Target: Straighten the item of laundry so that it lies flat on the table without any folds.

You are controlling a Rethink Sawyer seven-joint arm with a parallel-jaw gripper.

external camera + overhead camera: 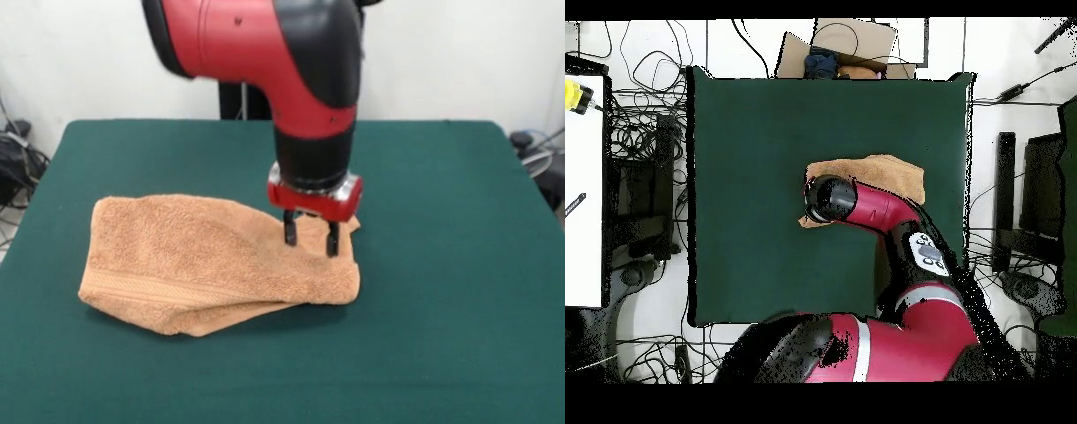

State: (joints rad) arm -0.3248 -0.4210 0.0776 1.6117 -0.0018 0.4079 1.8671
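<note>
The orange-tan towel [207, 261] lies folded over on itself on the dark green table [441, 265], left of centre in the front view, with a woven band along its near-left edge. Its layers overlap at the near edge. My gripper [309, 237] hangs over the towel's right end, fingers apart and empty, tips just above or touching the cloth. In the overhead view the arm covers part of the towel [885, 172], and the gripper is hidden under the wrist [830, 198]. No tag shows.
Cables and dark equipment lie off the table's left [18, 159] and right [534, 150] sides. A cardboard box [850, 45] sits beyond the table's far edge in the overhead view. A white bench [583, 190] stands at the left.
</note>
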